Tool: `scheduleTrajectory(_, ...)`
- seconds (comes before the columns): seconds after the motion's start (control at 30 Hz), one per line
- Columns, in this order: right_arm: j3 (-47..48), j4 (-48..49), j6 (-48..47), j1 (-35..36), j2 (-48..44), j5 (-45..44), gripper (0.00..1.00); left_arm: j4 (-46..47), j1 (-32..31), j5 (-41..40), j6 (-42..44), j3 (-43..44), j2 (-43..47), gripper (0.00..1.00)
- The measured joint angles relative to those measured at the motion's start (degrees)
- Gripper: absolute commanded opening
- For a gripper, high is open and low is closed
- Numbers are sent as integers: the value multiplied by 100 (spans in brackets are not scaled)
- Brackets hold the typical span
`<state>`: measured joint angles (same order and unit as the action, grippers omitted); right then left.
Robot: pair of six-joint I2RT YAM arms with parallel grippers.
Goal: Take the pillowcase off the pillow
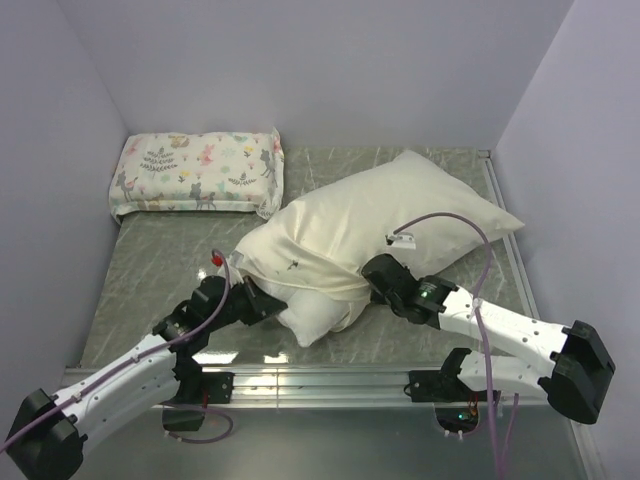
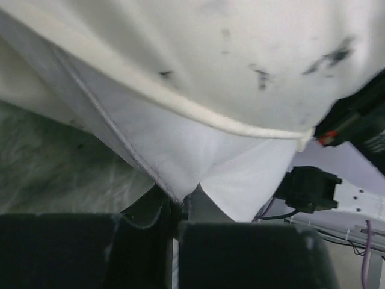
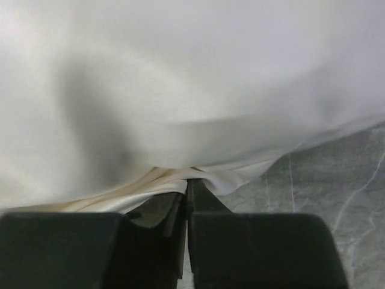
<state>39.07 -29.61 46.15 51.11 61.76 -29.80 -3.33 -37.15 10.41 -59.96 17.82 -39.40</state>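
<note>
The left end effector (image 2: 178,208) pinches a seamed corner of the white pillow (image 2: 204,156); the right end effector (image 3: 187,191) clamps a fold of the wrinkled, slightly shiny cream pillowcase (image 1: 380,215).

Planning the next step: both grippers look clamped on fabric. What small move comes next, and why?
Probably pull the right gripper toward the far right, sliding the pillowcase it pinches off the pillow, since the left gripper anchors the exposed white corner.

Cream pillowcase (image 1: 390,215), wrinkled, slightly shiny, lies diagonally at centre, covering most of pillow (image 1: 315,318); white end bulges from near opening.
</note>
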Motion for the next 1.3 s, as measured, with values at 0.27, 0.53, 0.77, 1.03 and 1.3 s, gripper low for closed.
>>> scheduleTrajectory(0.27,654,-494,-861,273,-302,380,56,671,-708,-315,-483,-573,13,1)
scheduleTrajectory(0.53,3080,-455,-2098,1040,535,962,79,820,-1038,-662,-590,-673,76,1)
scheduleTrajectory(0.77,5466,-516,-3213,935,3287,1526,80,807,-1139,-826,-629,-673,138,1)
scheduleTrajectory(1.03,7001,-1545,-3687,868,5464,1226,22,516,-1237,-1036,-634,-546,216,0)
scheduleTrajectory(1.3,7438,-1902,-3270,391,5558,811,6,442,-1497,-1410,-719,-326,280,0)
